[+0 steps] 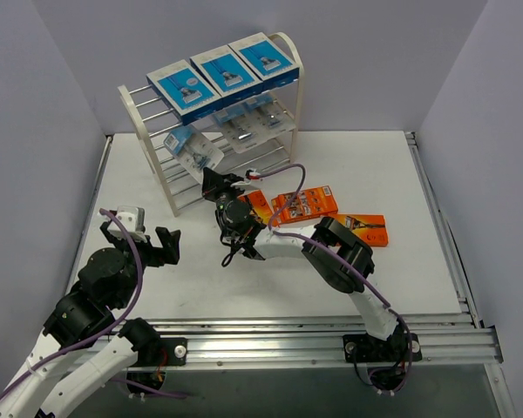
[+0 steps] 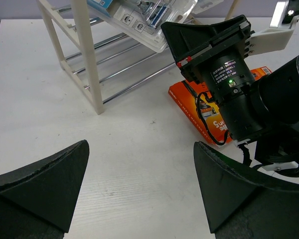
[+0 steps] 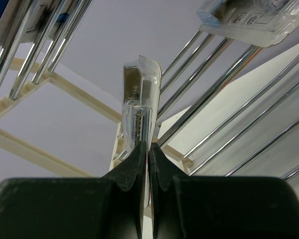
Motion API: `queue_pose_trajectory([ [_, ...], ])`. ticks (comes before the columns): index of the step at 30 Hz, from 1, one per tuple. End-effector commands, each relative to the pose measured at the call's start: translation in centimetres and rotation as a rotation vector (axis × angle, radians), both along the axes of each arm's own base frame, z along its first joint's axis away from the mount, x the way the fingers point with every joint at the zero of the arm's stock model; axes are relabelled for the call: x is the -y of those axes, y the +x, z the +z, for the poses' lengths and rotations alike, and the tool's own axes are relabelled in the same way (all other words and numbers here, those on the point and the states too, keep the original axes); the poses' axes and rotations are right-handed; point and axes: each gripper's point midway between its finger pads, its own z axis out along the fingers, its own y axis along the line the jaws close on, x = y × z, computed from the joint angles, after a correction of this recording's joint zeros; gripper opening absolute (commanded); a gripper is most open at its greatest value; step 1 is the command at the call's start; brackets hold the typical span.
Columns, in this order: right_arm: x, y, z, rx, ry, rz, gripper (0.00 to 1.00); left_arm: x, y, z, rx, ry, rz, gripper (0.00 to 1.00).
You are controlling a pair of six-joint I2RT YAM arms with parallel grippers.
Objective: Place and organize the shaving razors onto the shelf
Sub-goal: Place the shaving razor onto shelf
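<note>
White table (image 1: pixel 401 174) lying bare beside the shelf (image 1: pixel 148 148), grey walls (image 1: pixel 375 61) closing behind it, right gripper (image 3: pixel 148 147) pinching a clear blister pack (image 3: pixel 139 89) at the shelf's left front, left gripper (image 1: pixel 166 244) hanging with fingers wide apart before the shelf, orange packs (image 1: pixel 305 205) lying at its right.

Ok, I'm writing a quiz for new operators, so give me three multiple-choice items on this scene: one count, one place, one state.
1. How many blue boxes sit on the shelf's top tier? A one; B three; C five.
2. Where do the orange packs lie? A on the top tier; B on the table; C stacked on the blue boxes.
3. The right gripper is: A open and empty; B shut on an orange pack; C shut on a clear pack.

Answers:
1 B: three blue boxes line the top tier side by side.
2 B: all the orange packs lie flat on the table by the shelf.
3 C: its fingers pinch the clear pack's edge.
</note>
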Motion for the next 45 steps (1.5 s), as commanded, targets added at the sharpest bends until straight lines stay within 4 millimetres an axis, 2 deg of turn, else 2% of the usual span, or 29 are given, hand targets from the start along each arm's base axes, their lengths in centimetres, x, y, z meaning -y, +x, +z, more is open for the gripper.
queue_pose_trajectory([
  [1, 7.3, -4.0, 16.1, 0.429, 0.592, -0.028, 0.00, 0.1, 0.4, 1.1, 0.038, -0.021, 0.009, 0.95],
  [13, 8.5, -3.7, 17.6, 0.460, 0.610, -0.036, 0.00, 0.2, 0.4, 1.0, 0.035, -0.018, 0.009, 0.95],
  [21, 10.0, -3.8, 19.4, 0.497, 0.620, -0.041, 0.00, 0.3, 0.5, 0.9, 0.034, -0.017, 0.007, 0.95],
  [26, 10.0, -3.3, 19.0, 0.494, 0.628, -0.046, 0.00, 0.3, 0.5, 1.0, 0.034, -0.017, 0.006, 0.95],
  [35, 8.7, -2.0, 18.1, 0.492, 0.653, -0.052, 0.00, 0.6, 0.5, 0.7, 0.025, -0.011, -0.005, 0.95],
  [45, 8.3, -0.8, 18.0, 0.502, 0.679, -0.070, 0.00, 1.0, 0.6, 0.6, 0.022, -0.007, -0.018, 0.95],
])
